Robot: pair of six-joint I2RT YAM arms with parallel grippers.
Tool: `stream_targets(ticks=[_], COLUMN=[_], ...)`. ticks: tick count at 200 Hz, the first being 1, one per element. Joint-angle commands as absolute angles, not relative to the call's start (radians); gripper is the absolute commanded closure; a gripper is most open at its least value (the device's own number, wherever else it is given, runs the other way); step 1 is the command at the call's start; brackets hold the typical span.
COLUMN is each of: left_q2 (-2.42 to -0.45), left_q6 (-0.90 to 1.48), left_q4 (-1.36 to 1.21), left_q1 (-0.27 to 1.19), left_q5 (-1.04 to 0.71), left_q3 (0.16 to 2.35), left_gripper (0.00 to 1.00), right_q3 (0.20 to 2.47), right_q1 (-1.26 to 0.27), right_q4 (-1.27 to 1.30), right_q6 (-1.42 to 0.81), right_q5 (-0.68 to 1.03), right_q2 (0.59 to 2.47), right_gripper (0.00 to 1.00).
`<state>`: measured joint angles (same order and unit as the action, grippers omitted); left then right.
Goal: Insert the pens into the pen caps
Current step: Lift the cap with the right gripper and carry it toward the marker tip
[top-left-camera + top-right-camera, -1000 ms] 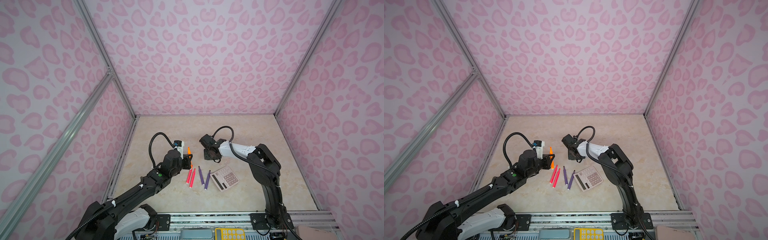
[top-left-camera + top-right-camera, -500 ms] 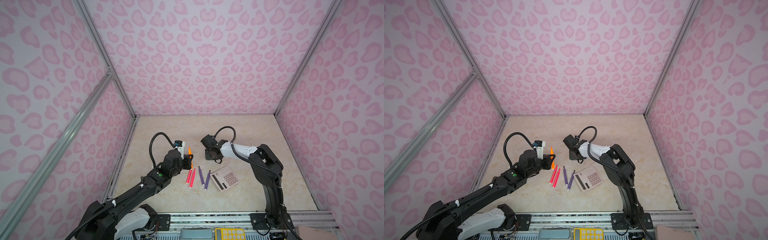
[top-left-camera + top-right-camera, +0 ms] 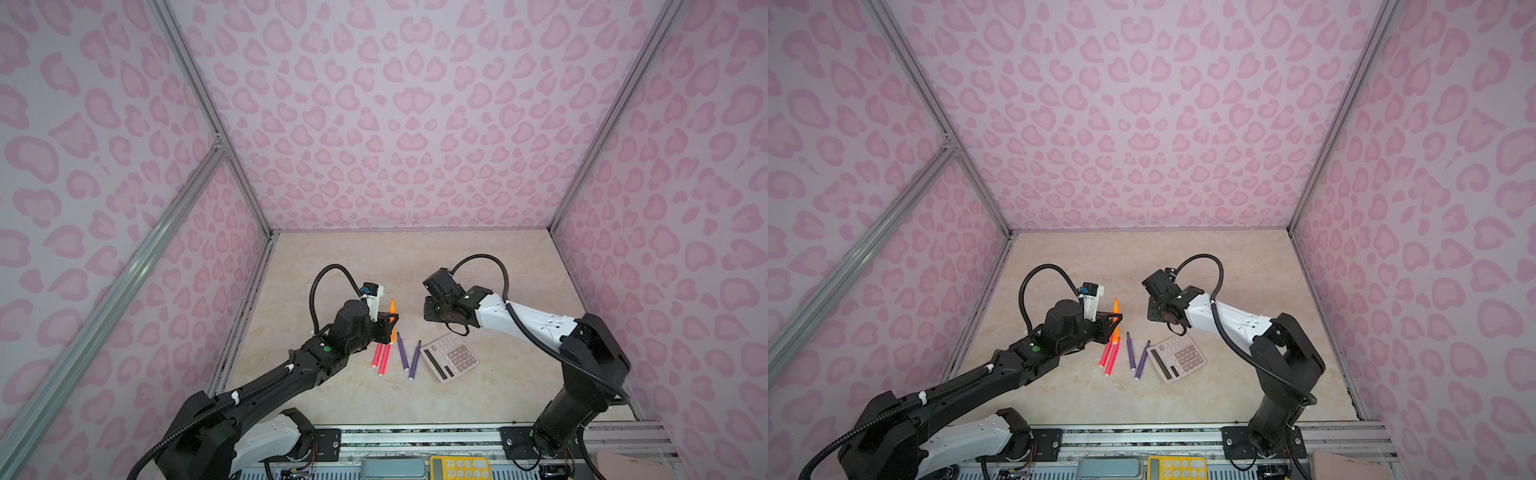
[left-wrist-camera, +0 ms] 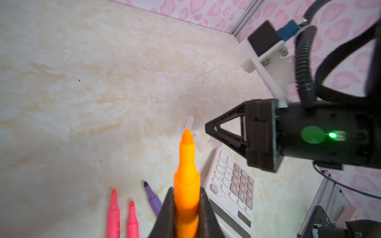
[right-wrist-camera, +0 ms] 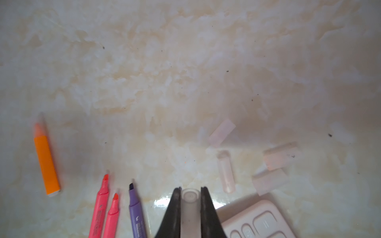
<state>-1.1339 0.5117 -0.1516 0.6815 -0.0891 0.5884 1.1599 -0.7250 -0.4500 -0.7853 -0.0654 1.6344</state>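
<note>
Two right fingers (image 5: 172,214) newly clamp cap (image 5: 190,208).

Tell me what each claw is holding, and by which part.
The left claw grips an orange pen around its barrel, tip pointing out. The right claw pinches a clear pen cap across its sides, one end showing between the fingertips.

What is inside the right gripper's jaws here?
A clear pen cap, pinched between the fingers of the shut right gripper, round end poking out. The fingers cover its sides and its rear runs off the picture, so whether anything sits inside cannot be told.
</note>
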Motion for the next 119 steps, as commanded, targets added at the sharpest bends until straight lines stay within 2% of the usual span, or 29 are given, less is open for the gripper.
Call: stream_targets(ticks=[1,18,65,119], left_q2=[-1.112,-1.101,-1.086,-1.11], left_q6=[0.497,0.492,0.467,0.472], left_q4=[-0.244,-0.259,-0.326,-0.311], left_q1=[0.684,0.684,0.687,0.688], left_q5=[-0.131,-0.148,-0.275,-0.257], left_q3=[0.581,0.573,0.563,0.574], left_gripper=[0.97,0.97,0.97,0.97], right_q3=[1.123,1.11,1.222,1.175], right_q1=[-0.696,-0.692,-0.698,-0.75], right_q4=[-0.298,-0.177,-0.128,-0.01], right_q6=[-0.859,-0.839,-0.811,-0.801], right_q5=[-0.053,-0.032,0.037,0.047], right_q2=[1.552,1.516,1.569,1.513], right_gripper=[0.98,0.98,1.0,1.0])
